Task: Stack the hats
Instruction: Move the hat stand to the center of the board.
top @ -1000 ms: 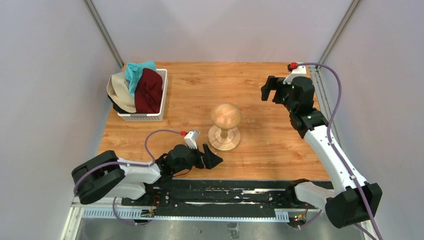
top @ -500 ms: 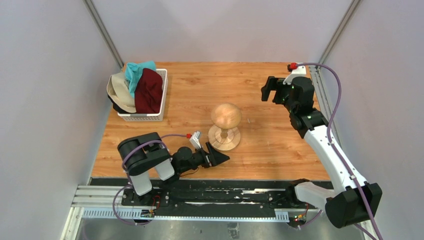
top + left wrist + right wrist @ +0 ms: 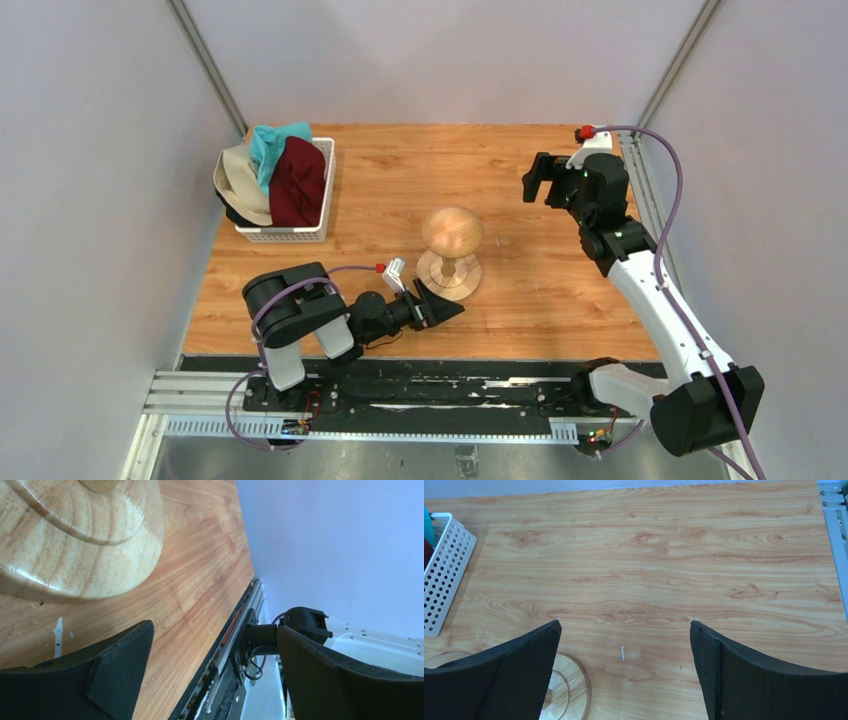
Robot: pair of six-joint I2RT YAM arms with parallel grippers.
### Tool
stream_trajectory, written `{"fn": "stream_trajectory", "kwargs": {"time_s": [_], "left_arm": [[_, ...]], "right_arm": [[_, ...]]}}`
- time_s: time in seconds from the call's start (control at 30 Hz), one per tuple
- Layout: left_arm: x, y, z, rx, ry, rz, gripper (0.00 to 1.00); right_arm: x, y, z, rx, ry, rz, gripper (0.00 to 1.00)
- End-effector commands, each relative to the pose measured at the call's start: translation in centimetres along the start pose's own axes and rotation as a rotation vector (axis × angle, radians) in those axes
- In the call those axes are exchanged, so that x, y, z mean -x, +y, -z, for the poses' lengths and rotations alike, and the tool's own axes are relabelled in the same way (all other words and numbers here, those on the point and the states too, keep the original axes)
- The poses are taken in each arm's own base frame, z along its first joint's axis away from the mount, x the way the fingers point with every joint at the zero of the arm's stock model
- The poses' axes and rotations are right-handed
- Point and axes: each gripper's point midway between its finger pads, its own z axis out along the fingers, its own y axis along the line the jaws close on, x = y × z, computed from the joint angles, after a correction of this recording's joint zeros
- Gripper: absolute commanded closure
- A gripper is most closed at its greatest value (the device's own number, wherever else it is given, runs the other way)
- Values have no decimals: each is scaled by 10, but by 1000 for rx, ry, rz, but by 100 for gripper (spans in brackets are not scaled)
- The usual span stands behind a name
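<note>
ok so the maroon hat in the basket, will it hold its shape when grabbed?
Probably floppy: the maroon hat lies crumpled in the white basket, so it would likely sag from one pinch. Looks like soft fabric, so probably light and not slippery. It sits against the teal hat and beige hat, so lifting may drag them.

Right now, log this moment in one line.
left gripper open, beside stand base | right gripper open, holding nothing | hats in basket

1. My top camera looks down from behind the near edge over the whole table.
2. My left wrist camera sits low, close against the wooden stand.
3. My right wrist camera looks down from farther off, sharing the stand and basket with the top view.
</note>
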Motion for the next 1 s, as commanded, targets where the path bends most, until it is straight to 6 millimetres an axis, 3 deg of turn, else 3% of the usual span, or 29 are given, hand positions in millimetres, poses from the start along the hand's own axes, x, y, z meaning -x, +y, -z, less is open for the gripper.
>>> {"fn": "stream_trajectory", "kwargs": {"time_s": [0.0, 0.97], "left_arm": [[4, -13, -6, -52, -20, -1, 2], [11, 6, -27, 29, -53, 37, 2]], "right_arm": [[2, -7, -1, -26, -12, -3, 1], [-4, -11, -3, -41, -6, -5, 1]]}}
